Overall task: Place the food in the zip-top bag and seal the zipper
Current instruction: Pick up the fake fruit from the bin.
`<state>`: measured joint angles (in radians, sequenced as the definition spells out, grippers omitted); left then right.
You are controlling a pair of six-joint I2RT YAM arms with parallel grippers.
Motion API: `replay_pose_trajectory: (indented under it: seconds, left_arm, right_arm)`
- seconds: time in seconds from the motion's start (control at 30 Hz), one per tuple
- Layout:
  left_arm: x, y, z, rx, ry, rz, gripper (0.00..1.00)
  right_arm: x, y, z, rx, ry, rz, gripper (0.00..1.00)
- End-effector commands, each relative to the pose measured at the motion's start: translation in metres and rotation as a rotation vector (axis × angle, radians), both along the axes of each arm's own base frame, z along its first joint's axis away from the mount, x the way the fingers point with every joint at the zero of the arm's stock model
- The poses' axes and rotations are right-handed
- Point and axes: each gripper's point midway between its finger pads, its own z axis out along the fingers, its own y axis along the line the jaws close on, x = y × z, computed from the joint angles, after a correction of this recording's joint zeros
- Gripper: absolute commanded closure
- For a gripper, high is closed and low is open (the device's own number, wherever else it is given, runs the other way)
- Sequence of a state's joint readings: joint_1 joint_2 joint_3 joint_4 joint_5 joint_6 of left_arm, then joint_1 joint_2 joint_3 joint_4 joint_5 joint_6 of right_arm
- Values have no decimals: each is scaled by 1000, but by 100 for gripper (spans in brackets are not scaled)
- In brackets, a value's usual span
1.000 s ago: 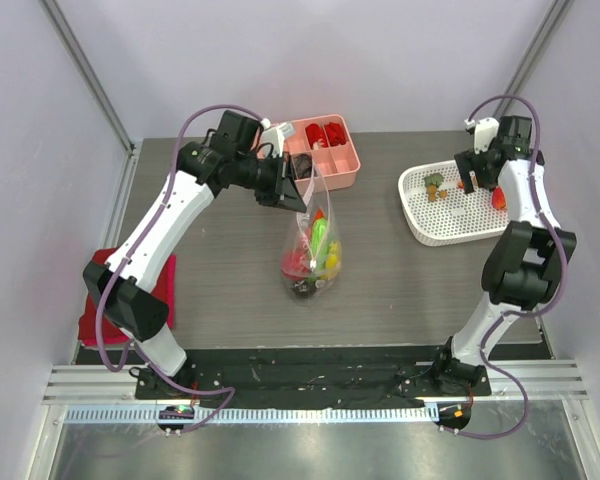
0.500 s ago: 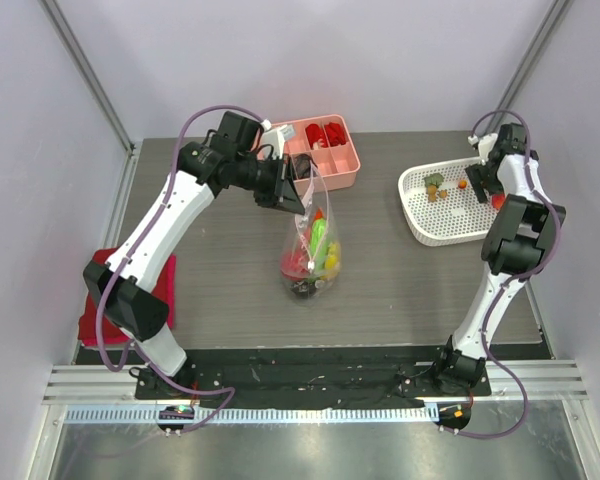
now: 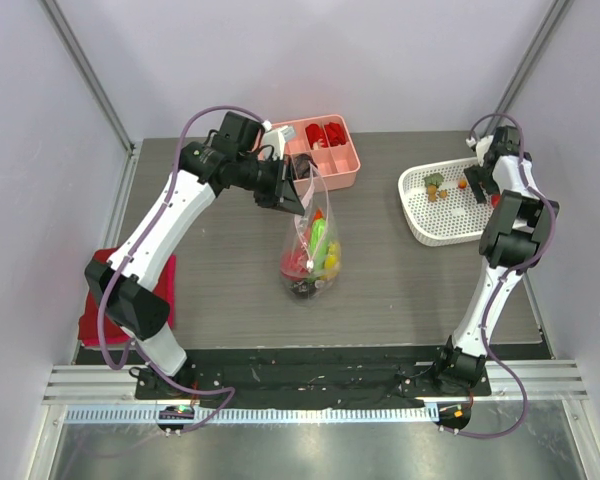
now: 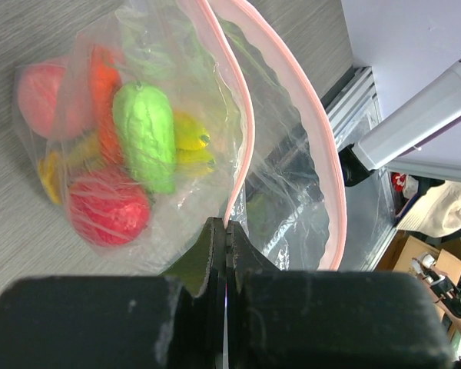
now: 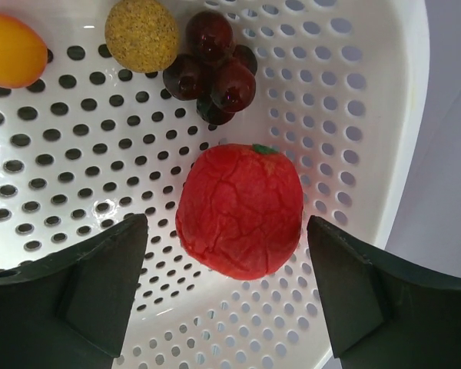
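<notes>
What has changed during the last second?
The right arm folded tighter and brought the right end effector, open, above the wrinkled red round toy fruit at the right end of the white perforated plastic basket. The left end effector stayed shut on the pink zipper strip of the clear plastic bag; nothing else moved.

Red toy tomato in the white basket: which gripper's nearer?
Right. The right gripper hangs open above the red toy tomato, straddling it; the left gripper is across the table, shut on the zipper.

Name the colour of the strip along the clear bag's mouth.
Pale pink zipper strip; clearest in the left wrist view.
</notes>
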<state>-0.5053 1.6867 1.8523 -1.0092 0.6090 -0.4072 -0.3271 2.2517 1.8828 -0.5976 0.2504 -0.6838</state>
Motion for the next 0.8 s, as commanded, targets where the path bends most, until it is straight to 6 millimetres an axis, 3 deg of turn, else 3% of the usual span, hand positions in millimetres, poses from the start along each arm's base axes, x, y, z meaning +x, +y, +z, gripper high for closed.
replay_pose_trajectory:
  seconds: [0.0, 0.1, 0.2, 0.3, 0.4, 0.43, 0.53, 0.57, 0.6, 0.77]
  left_arm:
    - [2, 2, 4, 2, -22, -6, 100]
    - [3, 1, 4, 2, -25, -7, 100]
    - [3, 1, 2, 6, -18, -7, 100]
    - [3, 1, 3, 3, -24, -10, 100]
    - [3, 3, 4, 11, -36, -15, 100]
    - [1, 5, 3, 19, -35, -18, 100]
    - [0, 9, 3, 37, -50, -25, 100]
    - [0, 10, 2, 43, -47, -24, 100]
    - [0, 11, 1, 48, -50, -23, 100]
    - [-1, 18, 4, 73, -83, -18, 100]
  right_arm:
    - [11, -9, 12, -43, -40, -16, 12]
    - [10, -9, 14, -42, -43, -20, 21]
    - [8, -9, 17, -47, -42, -26, 38]
    - [7, -1, 32, -6, -66, -25, 54]
    - [11, 26, 75, 97, -157, 8, 66]
    - [13, 44, 96, 153, -205, 55, 67]
    - [11, 95, 133, 246, -263, 144, 70]
    - [8, 127, 158, 287, -302, 209, 70]
    - [6, 142, 169, 307, -320, 240, 71]
    - [-19, 240, 243, 435, -432, 431, 71]
